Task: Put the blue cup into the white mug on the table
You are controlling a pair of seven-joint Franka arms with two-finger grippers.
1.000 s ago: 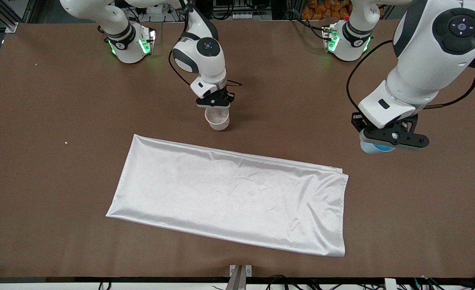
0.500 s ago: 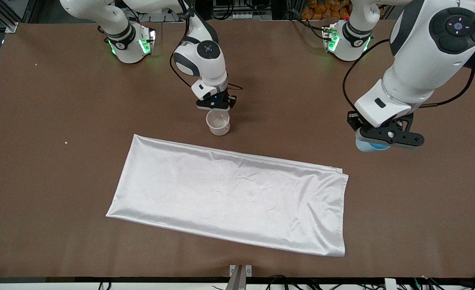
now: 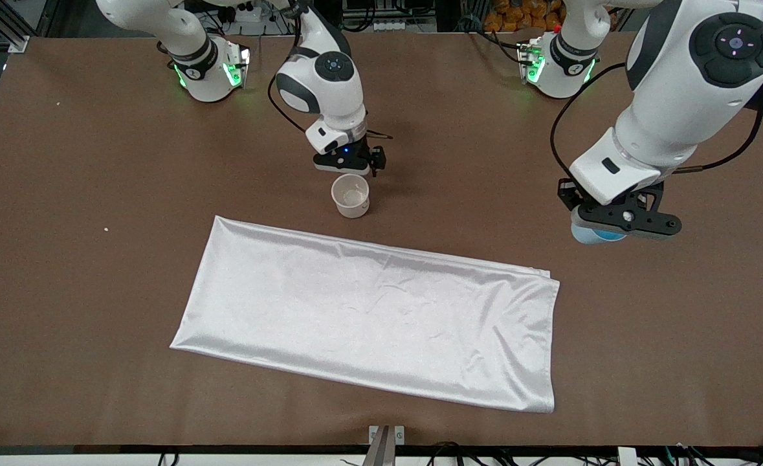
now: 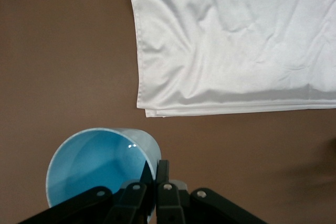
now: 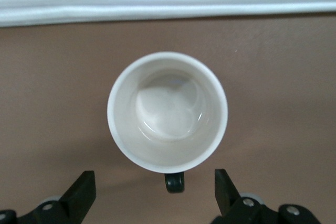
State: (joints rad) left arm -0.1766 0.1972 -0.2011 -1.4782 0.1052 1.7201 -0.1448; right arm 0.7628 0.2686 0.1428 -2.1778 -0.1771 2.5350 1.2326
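My left gripper [image 3: 620, 223], mid-right of frame, pinches the blue cup [image 3: 593, 234] by its rim above the table [image 3: 96, 291]. My right gripper [image 3: 349, 162], top-center, fingers spread wide w/ nothing held, hovers just above the upright white mug [image 3: 351, 196].

- White cloth [image 3: 368, 320]: lies flat, a long rectangle set slightly askew, in the half nearer the front camera. Satin-like sheen, light creases near its middle (folded double, judging by the layered edge [image 4: 157, 113] in the left wrist view). Its long edge [image 5: 168, 3] also crosses the right wrist view.
- Small pale crumb [image 3: 106, 228]: toward the right arm's end, well apart from the cloth.
- Second speck [image 3: 58, 103]: farther from the camera, same end.
- Metal bracket [image 3: 386, 437]: at the near edge, by cables.
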